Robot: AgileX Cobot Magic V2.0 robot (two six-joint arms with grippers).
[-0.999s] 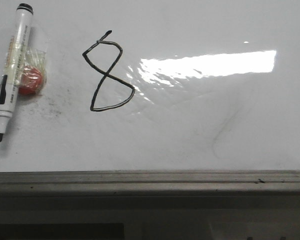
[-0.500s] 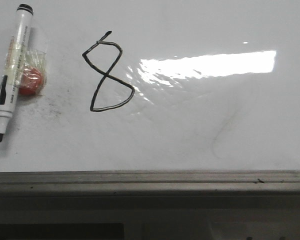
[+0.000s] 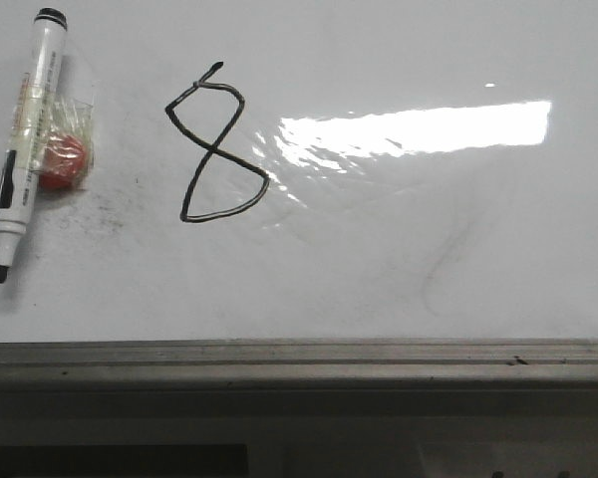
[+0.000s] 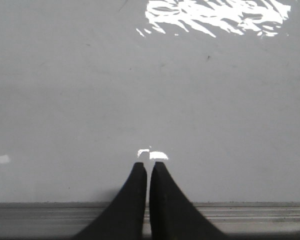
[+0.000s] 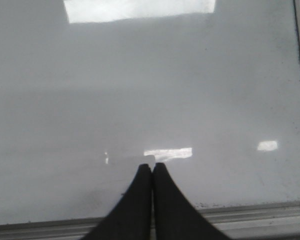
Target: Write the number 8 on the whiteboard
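A black hand-drawn number 8 [image 3: 212,144] with a small tail on top stands on the glossy whiteboard [image 3: 399,249], left of the middle. A white marker with a black cap end and bare black tip [image 3: 22,139] lies on the board at the far left. No gripper shows in the front view. In the left wrist view my left gripper [image 4: 148,166] is shut and empty over bare board near the grey frame strip [image 4: 250,212]. In the right wrist view my right gripper [image 5: 151,167] is shut and empty near the frame strip [image 5: 260,220].
A red round thing in clear wrap [image 3: 62,159] lies against the marker. A bright glare patch [image 3: 419,129] lies right of the 8. Faint grey smears [image 3: 444,264] mark the board. The grey metal frame [image 3: 299,360] runs along the near edge.
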